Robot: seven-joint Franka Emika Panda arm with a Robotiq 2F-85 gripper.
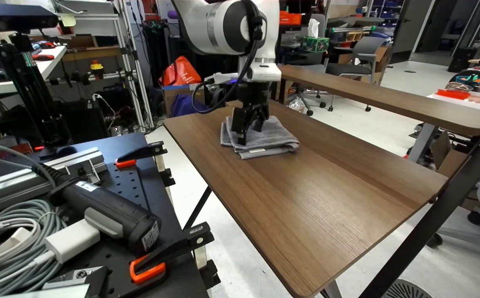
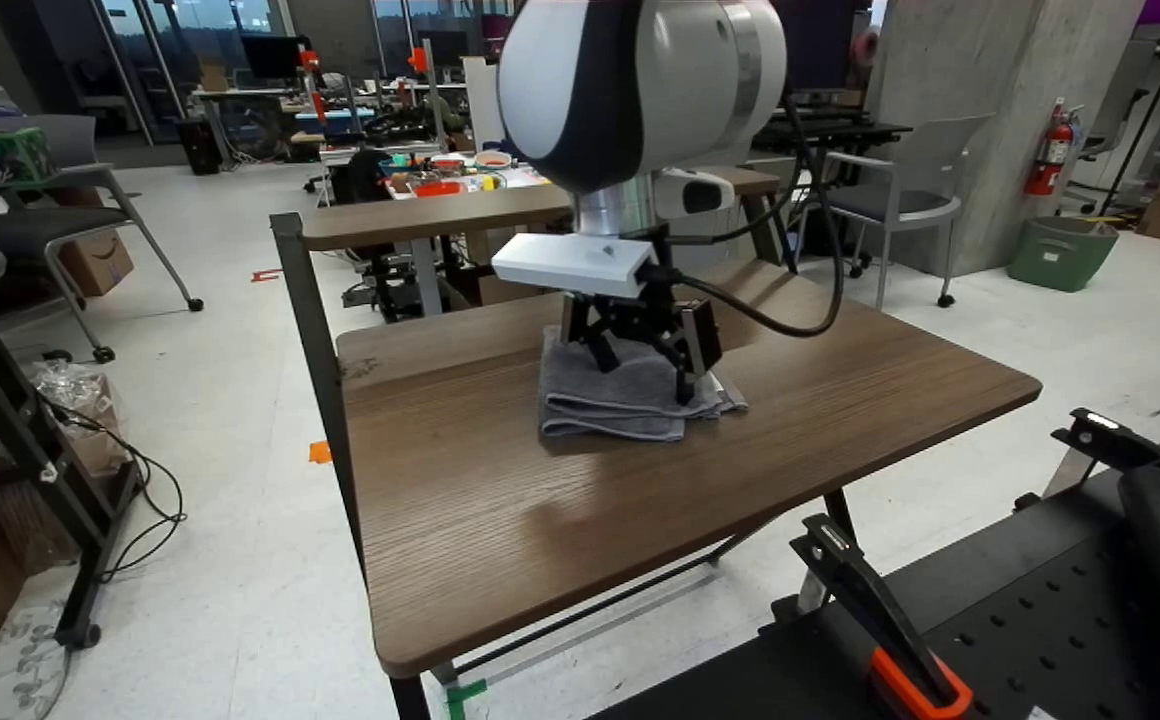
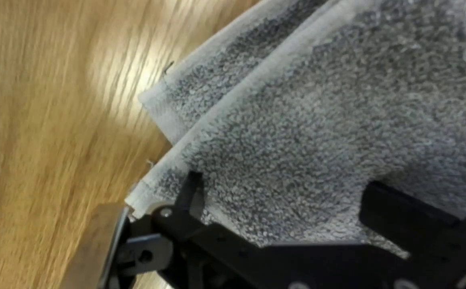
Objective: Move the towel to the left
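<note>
The towel (image 1: pixel 276 134) is a grey folded cloth with layered edges, lying flat on the brown wooden tabletop (image 1: pixel 327 198). It shows in both exterior views (image 2: pixel 580 390). In the wrist view the towel (image 3: pixel 297 120) fills most of the picture, with one corner at the left. My gripper (image 1: pixel 250 134) points down over the towel, and it also shows in an exterior view (image 2: pixel 646 377). In the wrist view my gripper (image 3: pixel 283 186) has its fingers wide apart, with only the towel's flat surface between them. The tips are at or just above the cloth; exact contact cannot be told.
A raised wooden shelf (image 1: pixel 389 99) runs along one long side of the table, with a dark metal frame (image 1: pixel 434 207) at its end. A black workbench (image 1: pixel 124 182) with clamps, cables and a handheld tool stands beside the opposite side, across a gap.
</note>
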